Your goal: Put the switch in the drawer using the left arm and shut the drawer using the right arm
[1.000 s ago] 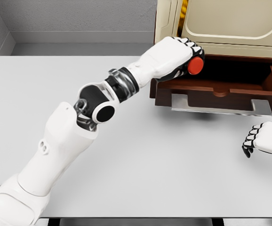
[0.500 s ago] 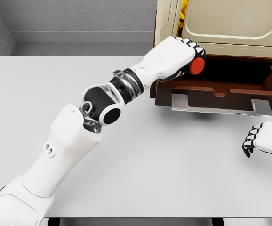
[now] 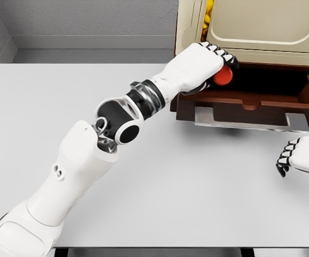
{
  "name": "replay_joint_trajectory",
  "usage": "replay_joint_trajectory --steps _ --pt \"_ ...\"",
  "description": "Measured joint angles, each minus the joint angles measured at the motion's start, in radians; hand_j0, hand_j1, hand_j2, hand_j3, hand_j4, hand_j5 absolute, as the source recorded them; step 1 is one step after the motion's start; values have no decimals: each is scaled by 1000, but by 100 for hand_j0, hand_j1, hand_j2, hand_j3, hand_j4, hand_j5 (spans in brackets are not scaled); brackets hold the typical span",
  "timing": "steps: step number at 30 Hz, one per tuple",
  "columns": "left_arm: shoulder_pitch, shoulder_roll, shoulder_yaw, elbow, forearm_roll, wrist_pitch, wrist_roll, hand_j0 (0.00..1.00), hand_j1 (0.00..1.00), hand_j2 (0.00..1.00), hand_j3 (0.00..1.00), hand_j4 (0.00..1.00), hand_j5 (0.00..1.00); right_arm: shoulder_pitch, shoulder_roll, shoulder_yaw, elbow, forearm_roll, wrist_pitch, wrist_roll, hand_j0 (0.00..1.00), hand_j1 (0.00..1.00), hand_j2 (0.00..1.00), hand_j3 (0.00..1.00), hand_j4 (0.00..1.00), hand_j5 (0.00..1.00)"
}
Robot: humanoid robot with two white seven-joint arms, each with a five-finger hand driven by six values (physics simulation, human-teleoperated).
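Note:
My left hand (image 3: 210, 67) is shut on the switch (image 3: 222, 76), whose round red button pokes out below the curled fingers. The hand hovers over the left end of the open brown drawer (image 3: 261, 101), just past its left wall. The drawer is pulled out of a cream cabinet (image 3: 250, 27) and has a silver handle (image 3: 250, 119) on its front. My right hand (image 3: 299, 158) rests on the table at the right edge, in front of the drawer's right corner, fingers curled and holding nothing.
The light grey table (image 3: 197, 187) spreads across the view. The cabinet's open cream door panel stands above the drawer. A grey wall runs behind the table.
The left arm has stretched farther right and carried the switch slightly deeper over the drawer's left end. The right hand has shifted a little toward the right edge.

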State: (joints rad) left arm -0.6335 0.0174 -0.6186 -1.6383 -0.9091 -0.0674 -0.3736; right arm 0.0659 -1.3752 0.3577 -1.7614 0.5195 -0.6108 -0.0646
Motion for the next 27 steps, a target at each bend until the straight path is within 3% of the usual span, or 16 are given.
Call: replay_joint_trajectory --steps 4,13,16,18,20,24,27 --pt "0 -6 -2 -1 -15 0 0 74 74 74 74 74 74 -1 1 -9 0 5 0 0 30 30 30 30 30 30" --pt "6 -9 -3 -8 -29 0 0 76 76 76 76 76 76 -1 2 -11 1 12 0 0 30 30 30 30 30 30" --pt "18 -6 -2 -30 -28 -3 0 85 85 85 85 85 85 -1 5 -15 1 28 1 -1 30 30 30 30 30 30" --pt "32 1 1 -63 -22 -8 1 97 97 97 97 97 97 -1 9 -21 1 49 1 -1 30 30 30 30 30 30" --pt "52 23 5 -106 -13 -13 1 100 100 100 100 100 100 -3 14 -30 1 85 3 -1 30 30 30 30 30 30" --pt "55 86 40 -149 57 -107 3 100 100 100 100 100 100 -3 25 -46 0 143 5 -2 29 29 29 29 29 29" --pt "95 174 98 -158 185 -274 3 100 100 100 100 100 100 -4 33 -51 3 162 6 -4 29 29 29 29 29 29"
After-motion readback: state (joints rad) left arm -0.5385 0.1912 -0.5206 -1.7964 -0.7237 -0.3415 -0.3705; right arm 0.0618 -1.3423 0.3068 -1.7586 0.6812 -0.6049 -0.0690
